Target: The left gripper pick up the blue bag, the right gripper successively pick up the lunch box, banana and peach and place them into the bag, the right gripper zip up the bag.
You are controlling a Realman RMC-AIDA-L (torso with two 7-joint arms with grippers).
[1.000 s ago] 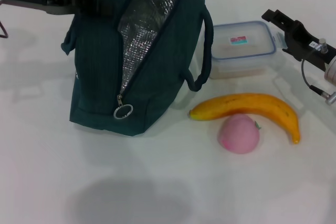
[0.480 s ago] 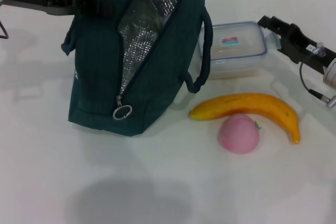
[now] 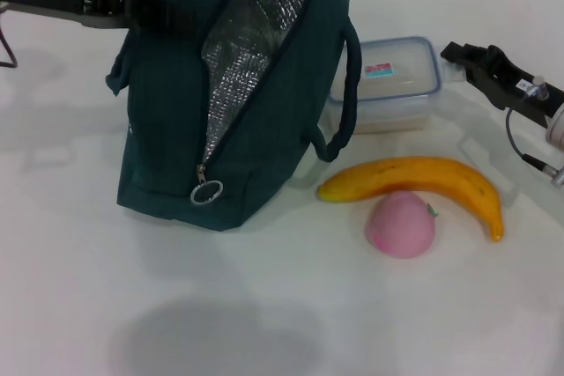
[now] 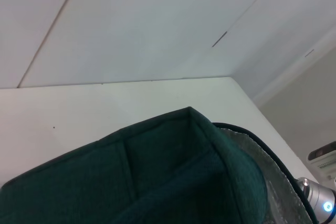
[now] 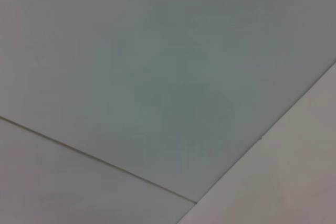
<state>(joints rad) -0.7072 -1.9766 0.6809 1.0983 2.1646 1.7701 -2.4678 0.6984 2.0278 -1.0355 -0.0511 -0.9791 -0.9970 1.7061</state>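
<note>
Left gripper [image 3: 163, 11] — reaches in from the robot's left at the top of the blue bag [image 3: 176, 129], its black claw pressed into the fabric at the bag's upper edge; whether the fingers are closed on the fabric cannot be told.

Blue bag — stands upright on the white table [image 3: 264, 305] directly under and beside the left gripper, mouth unzipped, silver foil lining [image 3: 238, 68] exposed, ring zip pull [image 3: 207, 192] hanging low on the front seam. One looped handle [image 3: 345, 94] droops on the side facing the right gripper.

Right gripper [image 3: 454, 50] — comes in from the robot's right, its tip close beside the far corner of the lunch box [image 3: 392, 85]; contact cannot be judged, but the fingers are partly open and closing.

Lunch box — clear, blue-rimmed lid, small red and blue label; lies between the bag's handle and the right gripper, close to both.

Banana [image 3: 419, 180] — lies on the table nearer the robot than the lunch box, below the right gripper's reach line.

Peach [image 3: 401, 224] — pink, tucked against the banana's inner curve, on the robot's side of it.

Left wrist view — dark fabric of the bag [image 4: 131, 177] fills the lower part, foil edge visible.
</note>
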